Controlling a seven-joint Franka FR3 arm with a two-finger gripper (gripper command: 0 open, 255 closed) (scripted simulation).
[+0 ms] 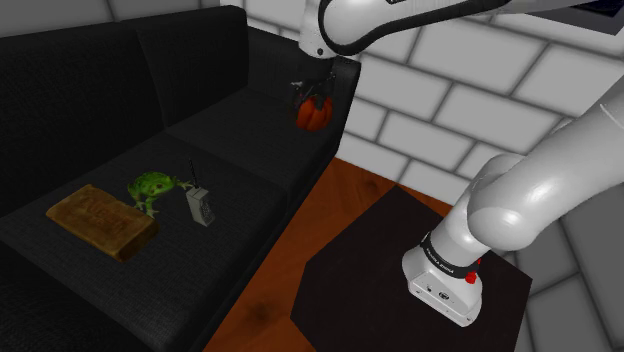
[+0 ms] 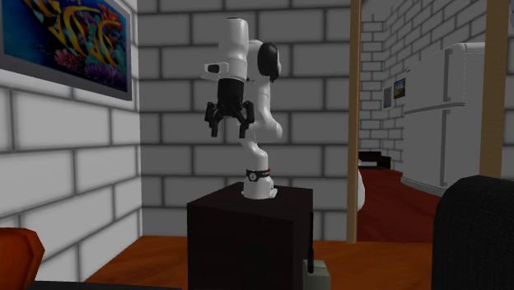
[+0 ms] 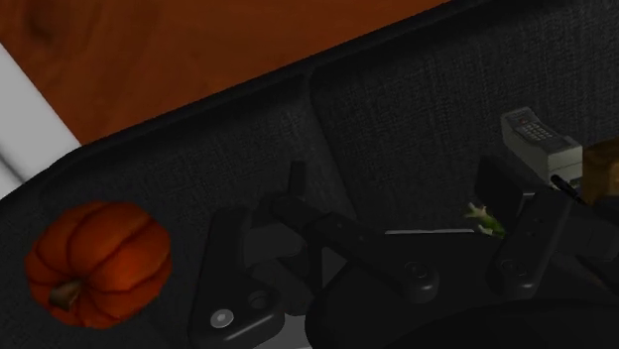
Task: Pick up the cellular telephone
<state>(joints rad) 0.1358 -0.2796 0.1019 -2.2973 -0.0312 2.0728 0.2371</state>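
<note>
- Cellular telephone (image 1: 199, 206): grey, brick-shaped, with a thin black aerial (dark keypad showing).
- It lies on the sofa (image 1: 230, 130), well apart from the tool (image 2: 228, 131), whose fingers are spread wide and hold nothing.

sofa (image 1: 240, 145): black
phone (image 1: 199, 207): grey
frog (image 1: 152, 188): mottled green
pumpkin (image 1: 312, 113): orange
board (image 1: 100, 220): brown
wall (image 1: 480, 60): pale grey blocks
</note>
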